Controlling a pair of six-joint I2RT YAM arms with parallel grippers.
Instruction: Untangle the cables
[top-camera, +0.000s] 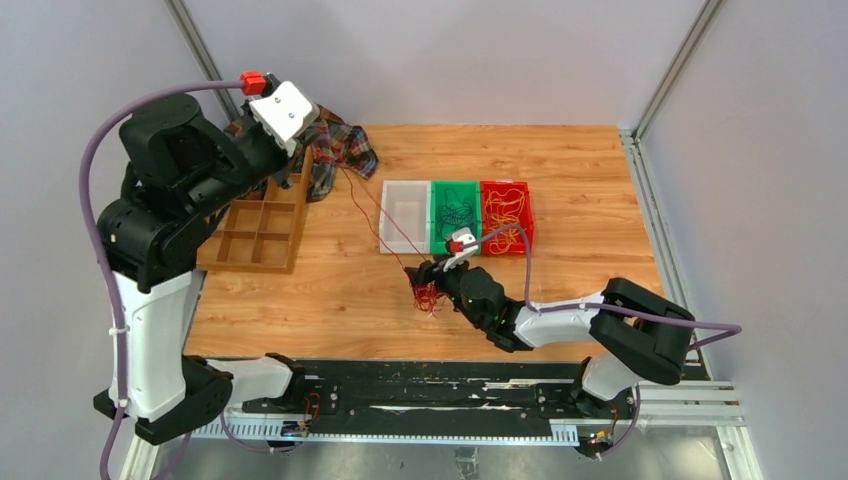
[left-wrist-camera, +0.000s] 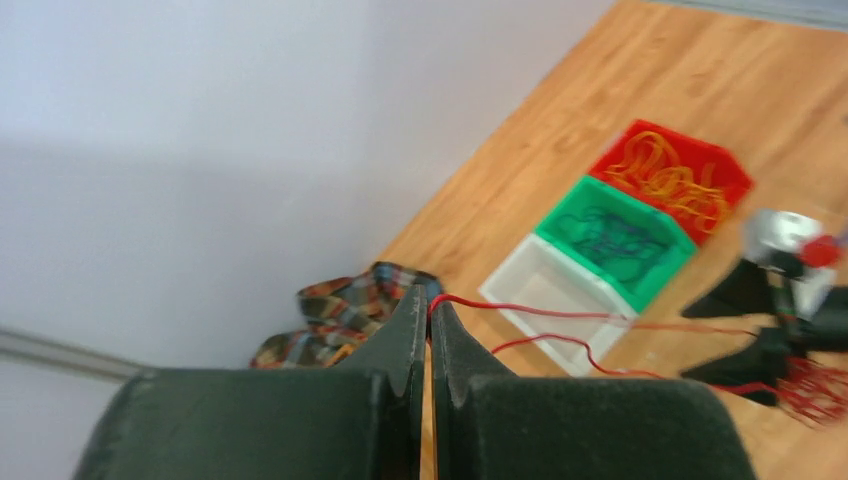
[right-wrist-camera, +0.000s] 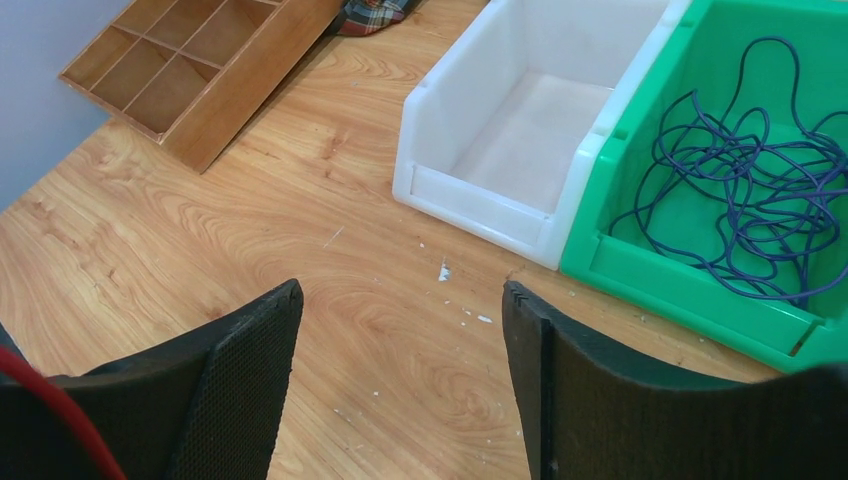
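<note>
My left gripper (left-wrist-camera: 430, 305) is raised high over the table's back left and is shut on a thin red cable (left-wrist-camera: 560, 314). In the top view the left gripper (top-camera: 335, 165) holds this red cable (top-camera: 375, 225), which runs down to a red tangle (top-camera: 428, 297) on the table. My right gripper (top-camera: 420, 280) is low beside that tangle. Its jaws are open and empty in the right wrist view (right-wrist-camera: 400, 305), with a red strand (right-wrist-camera: 40, 400) at its left. Dark blue cables (right-wrist-camera: 740, 190) lie in the green bin (top-camera: 455, 212). Yellow-orange cables (top-camera: 505, 210) lie in the red bin (left-wrist-camera: 670, 175).
An empty white bin (top-camera: 392, 215) stands left of the green bin. A wooden compartment tray (top-camera: 260, 230) and a plaid cloth (top-camera: 335, 150) lie at the back left. Grey walls close in the table on three sides.
</note>
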